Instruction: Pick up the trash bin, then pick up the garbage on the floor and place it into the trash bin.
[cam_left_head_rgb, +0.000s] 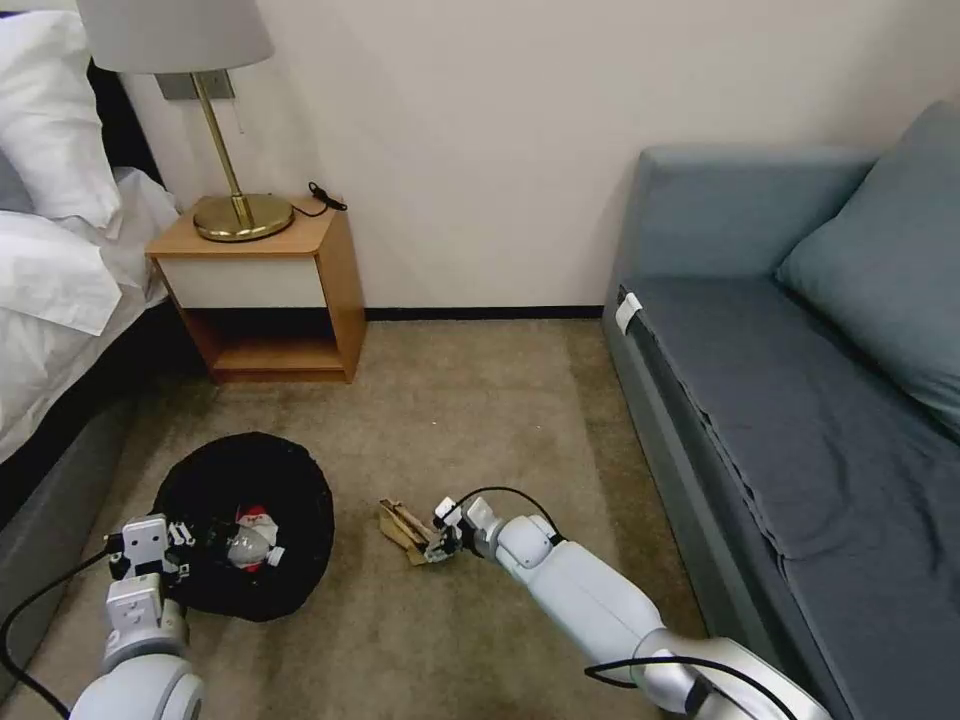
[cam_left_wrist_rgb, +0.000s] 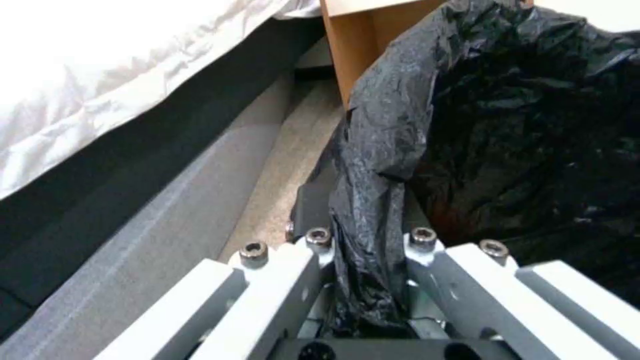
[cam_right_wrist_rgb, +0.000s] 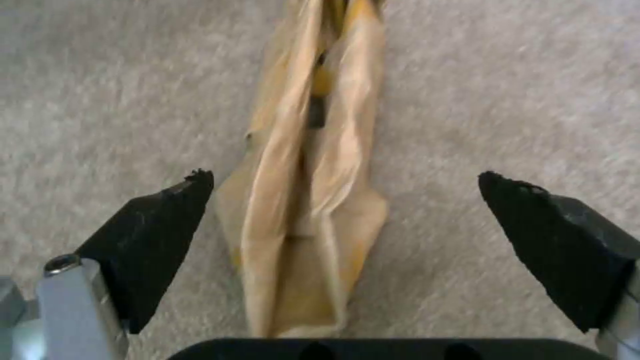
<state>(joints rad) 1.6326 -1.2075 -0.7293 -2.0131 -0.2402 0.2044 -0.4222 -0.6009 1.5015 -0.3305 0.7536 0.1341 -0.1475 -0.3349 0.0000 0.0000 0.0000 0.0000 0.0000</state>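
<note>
Illumination in the head view is even, soft and moderately bright. The wall (cam_left_head_rgb: 480, 150) is uniformly lit with no hot spots. Shadows are weak: a dark recess inside the nightstand (cam_left_head_rgb: 265, 270) and a faint shade under the sofa (cam_left_head_rgb: 800, 400) edge. Straight lines bow slightly toward the frame edges. In the left wrist view the white bedding (cam_left_wrist_rgb: 100, 65) is overexposed, the black bag (cam_left_wrist_rgb: 507, 125) shows small specular highlights, and near metal parts are soft. In the right wrist view the carpet (cam_right_wrist_rgb: 500, 85) and tan paper (cam_right_wrist_rgb: 307, 200) are blurred; no glare is present.
</note>
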